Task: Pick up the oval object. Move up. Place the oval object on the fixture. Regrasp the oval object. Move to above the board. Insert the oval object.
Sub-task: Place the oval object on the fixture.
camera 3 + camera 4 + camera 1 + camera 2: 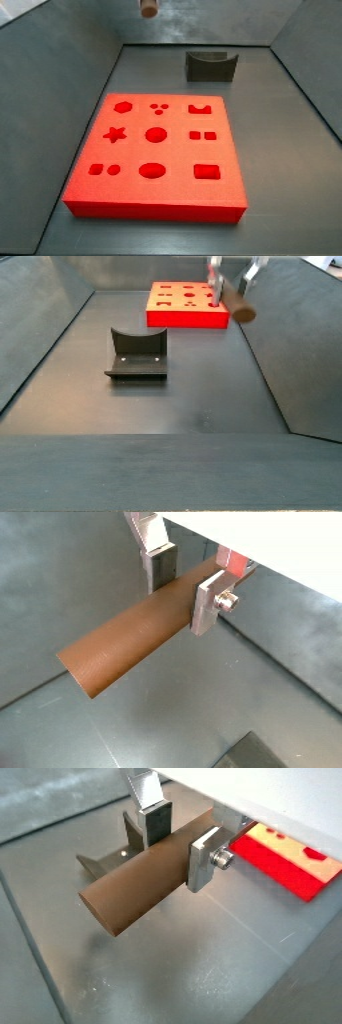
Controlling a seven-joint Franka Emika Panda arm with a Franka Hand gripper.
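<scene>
My gripper (185, 584) is shut on the oval object (131, 644), a brown rounded peg that juts out well past the fingers in both wrist views. The silver fingers (203, 860) clamp the oval object (134, 893) near its middle. In a side view the gripper (230, 282) hangs high in the air with the peg (239, 310) over the near right corner of the red board (186, 306). The dark fixture (138, 356) with its U-notch stands on the floor nearer the camera, apart from the peg. Only the peg's tip (148, 8) shows at the top edge of a side view.
The board (160, 150) carries several shaped recesses and lies flat on the grey floor. The fixture (210, 65) sits beyond its far right corner. Sloping grey walls (287, 356) enclose the floor. The fixture (104, 863) and board (287, 860) show beneath the gripper.
</scene>
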